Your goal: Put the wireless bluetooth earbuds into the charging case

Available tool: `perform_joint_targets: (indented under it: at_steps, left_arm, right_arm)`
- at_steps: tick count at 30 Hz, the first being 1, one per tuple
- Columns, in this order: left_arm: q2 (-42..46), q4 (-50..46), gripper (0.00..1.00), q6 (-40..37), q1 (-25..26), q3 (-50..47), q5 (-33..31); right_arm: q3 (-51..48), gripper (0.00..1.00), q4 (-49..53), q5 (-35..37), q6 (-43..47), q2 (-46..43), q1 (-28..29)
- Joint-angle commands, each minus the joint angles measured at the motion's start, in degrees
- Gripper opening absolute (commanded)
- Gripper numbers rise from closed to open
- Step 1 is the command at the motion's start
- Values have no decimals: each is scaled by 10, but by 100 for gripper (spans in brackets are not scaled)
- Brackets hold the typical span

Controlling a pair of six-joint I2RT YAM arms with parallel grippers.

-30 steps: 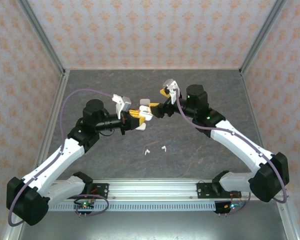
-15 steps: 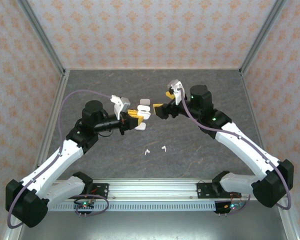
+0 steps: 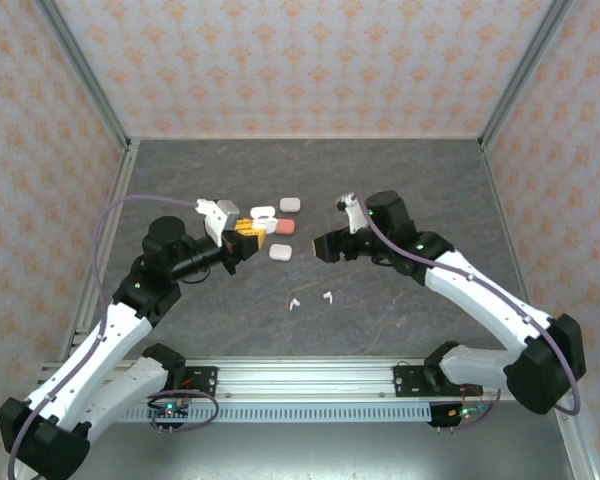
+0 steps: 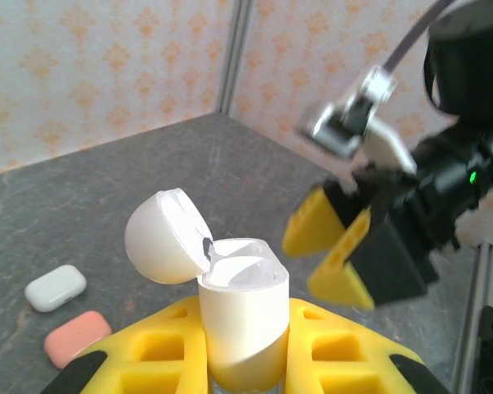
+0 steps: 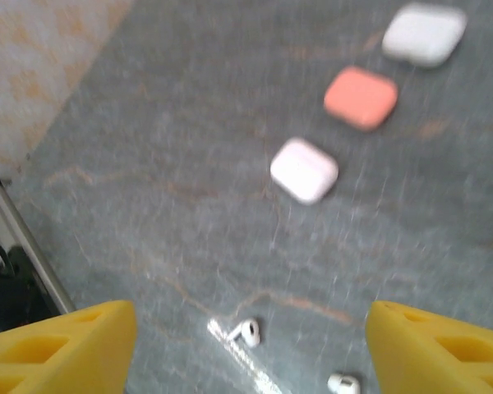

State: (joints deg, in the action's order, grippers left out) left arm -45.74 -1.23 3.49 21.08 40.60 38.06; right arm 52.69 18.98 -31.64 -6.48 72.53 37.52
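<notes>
Left gripper pinching open-lidded white pebble-shaped plastic charging case. Right gripper fingers spread, empty. Two tiny white stemmed plastic earbuds lying on grey stone-patterned table near right gripper.

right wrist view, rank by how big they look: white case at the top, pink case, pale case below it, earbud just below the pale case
1. white case, pink case and pale case: near enough alike, and the blur leaves no sure order.
2. earbud: clearly smallest, and it lies farther from the camera than the white case.
</notes>
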Motion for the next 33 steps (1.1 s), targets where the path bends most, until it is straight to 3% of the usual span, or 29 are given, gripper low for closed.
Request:
perform_joint_targets:
  at_steps: [1,14,33]
  left_arm:
    - [8,17,0,15,-9,-7,-9]
    - [4,30,0,24,-12,-10,-3]
    - [-1,33,0,27,-12,-11,-4]
  right_arm:
    - [-4,70,4,4,-43,42,26]
    - [67,59,40,12,-28,226,83]
    - [97,45,53,-42,-24,326,113]
